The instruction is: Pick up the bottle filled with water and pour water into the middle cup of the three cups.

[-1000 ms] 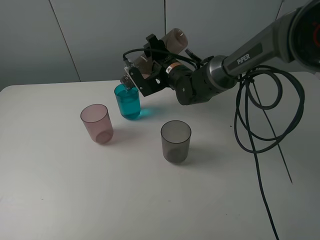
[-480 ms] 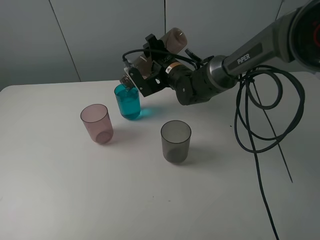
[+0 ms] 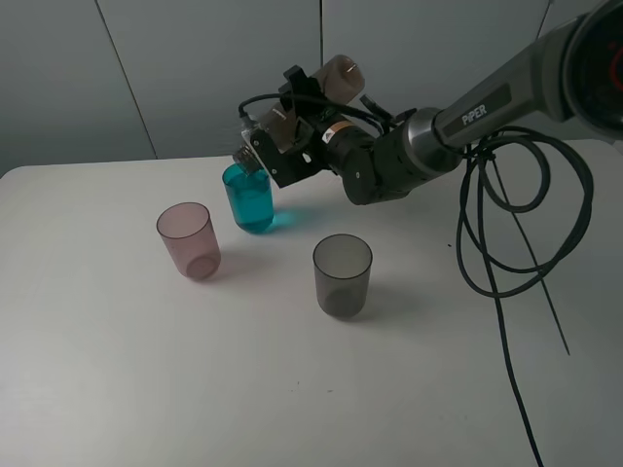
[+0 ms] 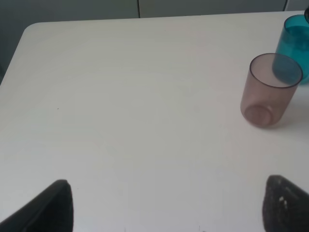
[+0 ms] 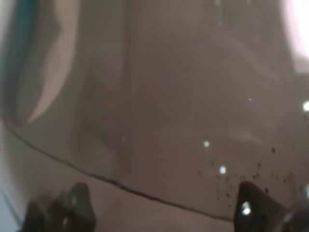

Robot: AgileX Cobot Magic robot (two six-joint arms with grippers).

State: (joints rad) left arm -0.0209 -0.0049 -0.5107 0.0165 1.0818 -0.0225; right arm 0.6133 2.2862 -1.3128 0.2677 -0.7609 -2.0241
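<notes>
Your right gripper [image 3: 284, 146], jaws clamped on the bottle [image 3: 336, 78], is holding its neck tilted over the middle cup [image 3: 249, 202] of 3. You are aiming to roll the wrist slowly, with the mouth centred over the rim.

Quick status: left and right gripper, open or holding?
Left gripper: open, holding nothing.
Right gripper: closed on the bottle, tipped over the middle cup.

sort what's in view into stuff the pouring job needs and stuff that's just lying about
In the job:
bottle, tipped neck-down over the teal cup
right gripper, shut on the bottle
teal cup, the middle one

Just lying about:
pink cup, upright
grey cup, upright
left gripper, open, holding nothing
black cables, hanging on the right
</notes>
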